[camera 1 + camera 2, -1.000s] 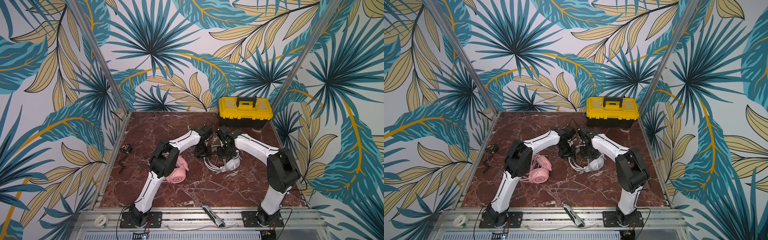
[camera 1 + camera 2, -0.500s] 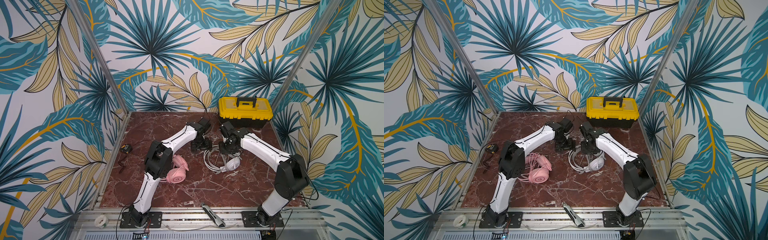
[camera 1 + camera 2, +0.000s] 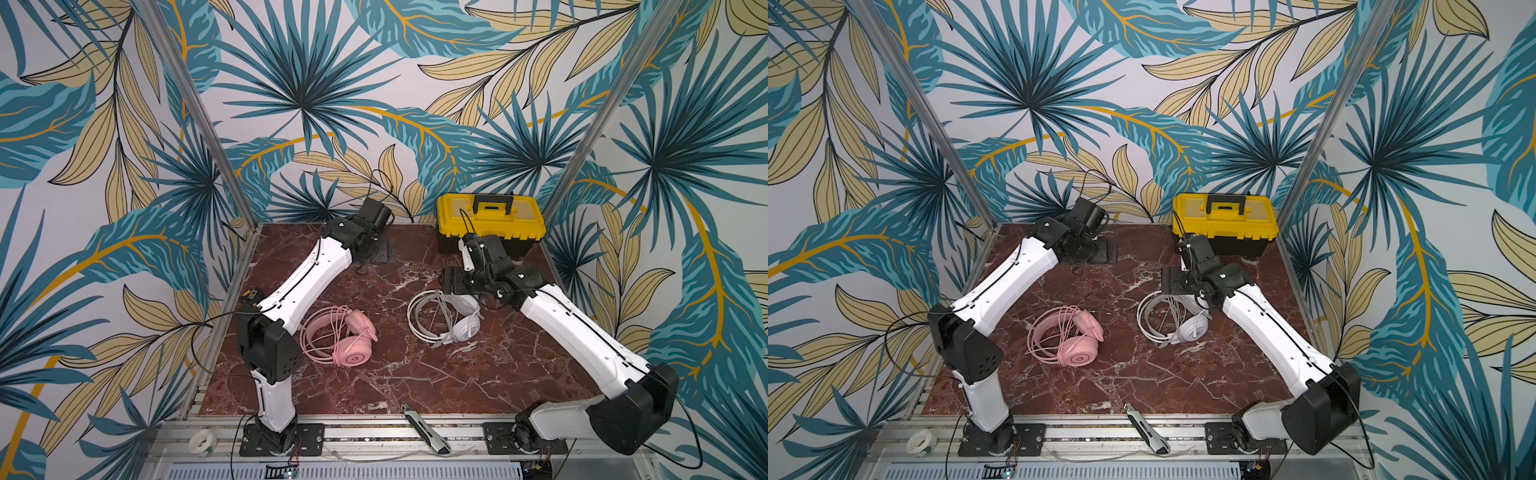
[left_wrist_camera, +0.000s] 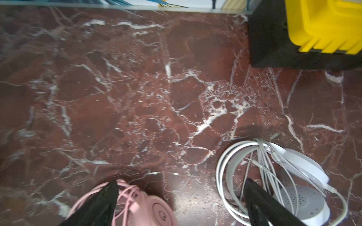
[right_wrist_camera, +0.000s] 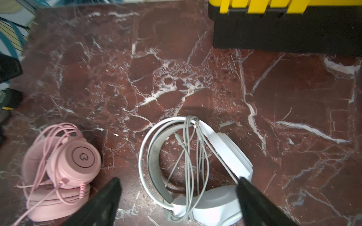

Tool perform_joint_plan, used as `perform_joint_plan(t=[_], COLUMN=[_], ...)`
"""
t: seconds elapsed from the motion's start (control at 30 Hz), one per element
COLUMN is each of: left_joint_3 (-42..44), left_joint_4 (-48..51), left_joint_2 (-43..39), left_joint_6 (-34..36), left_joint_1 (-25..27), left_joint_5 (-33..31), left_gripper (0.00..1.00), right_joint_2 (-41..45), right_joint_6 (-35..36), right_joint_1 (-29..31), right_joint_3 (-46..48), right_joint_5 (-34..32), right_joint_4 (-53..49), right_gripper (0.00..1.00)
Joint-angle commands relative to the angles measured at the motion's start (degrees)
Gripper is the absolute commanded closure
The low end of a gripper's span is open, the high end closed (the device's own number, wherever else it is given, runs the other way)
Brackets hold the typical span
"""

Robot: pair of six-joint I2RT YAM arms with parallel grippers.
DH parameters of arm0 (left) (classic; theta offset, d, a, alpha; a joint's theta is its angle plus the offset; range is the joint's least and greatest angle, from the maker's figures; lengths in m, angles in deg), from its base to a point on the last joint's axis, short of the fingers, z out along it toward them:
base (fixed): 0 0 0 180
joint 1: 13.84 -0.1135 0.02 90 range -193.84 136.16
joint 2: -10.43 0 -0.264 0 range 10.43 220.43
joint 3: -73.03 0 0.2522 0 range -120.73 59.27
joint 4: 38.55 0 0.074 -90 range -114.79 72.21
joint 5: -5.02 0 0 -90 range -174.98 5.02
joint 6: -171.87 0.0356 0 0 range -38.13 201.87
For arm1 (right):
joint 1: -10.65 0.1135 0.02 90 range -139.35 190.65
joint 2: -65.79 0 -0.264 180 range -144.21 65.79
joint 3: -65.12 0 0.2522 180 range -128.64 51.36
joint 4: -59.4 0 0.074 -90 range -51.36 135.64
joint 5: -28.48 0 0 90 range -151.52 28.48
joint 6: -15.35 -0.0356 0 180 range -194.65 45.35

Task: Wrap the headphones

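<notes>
Backing off from the white headset [image 3: 466,330]: both arms, bunched together right over it a second ago, now sit apart and nearer the back wall. On the left arm, the left gripper [image 4: 181,182] has its jaws spread wide with nothing between them. It hangs over the rear of the table [image 3: 395,374], well away from either headset. On the other side, the right gripper [image 5: 178,179] is likewise spread and empty, hovering at the rear edge of the white headset on the side of the yellow toolbox [image 3: 490,220]. Arms lifted off, jaws wide: reads as a let-go just made.

White headset lies on its side right of centre, untouched. Its grey-white cable [image 5: 188,156] runs in several loops across the headband and between the cups, and the plug end lies loose inside the band. Pink headset [image 3: 353,355] lies left of centre, well apart from the white one, with its pink cable [image 5: 44,154] wound around band and cups. Same spot as a second ago.

Judgement: both headsets look wrapped, so the winding step seems finished and the task at or near its end. Open point: the white loops are slack and the plug is untucked, so a nudge could undo them.
</notes>
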State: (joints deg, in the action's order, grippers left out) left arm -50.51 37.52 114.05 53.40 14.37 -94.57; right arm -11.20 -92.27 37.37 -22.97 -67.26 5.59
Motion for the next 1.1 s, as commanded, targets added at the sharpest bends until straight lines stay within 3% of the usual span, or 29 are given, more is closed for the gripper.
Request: perform_joint_plan(t=[0.0,0.2,0.43,0.57,0.77,1.07], left_joint_3=[4.7,15.5,23.1,28.4,35.9,40.9], left_joint_4=[0.8,1.1,9.4,10.2,10.2,8.9], left_joint_2=[-5.3,-15.3,-20.7,-22.7,-20.8,-14.5], left_joint_6=[3.1,5.3,18.6,20.1,16.8,14.2], left_joint_1=[-4.6,-15.2,-25.8,-27.7,-28.8,-28.9], left_joint_5=[-2.4,4.3,5.5,7.2,10.9,14.9], left_gripper=[0.0,0.0,0.0,0.0,0.04,0.15], right_joint_2=[3.4,10.7,12.9,12.1,11.9,12.3], right_joint_6=[3.5,6.4,6.4,7.0,8.4,9.2], right_joint_1=[0.1,0.1,0.1,0.3,1.1,2.0], right_joint_3=[4.7,12.7,15.2,15.6,19.2,21.7], right_joint_5=[2.3,7.0,12.5,18.4,25.4,28.0], right_joint_4=[6.4,16.1,18.8,19.4,24.5,27.0], right_gripper=[0.0,0.0,0.0,0.0,0.0,0.0])
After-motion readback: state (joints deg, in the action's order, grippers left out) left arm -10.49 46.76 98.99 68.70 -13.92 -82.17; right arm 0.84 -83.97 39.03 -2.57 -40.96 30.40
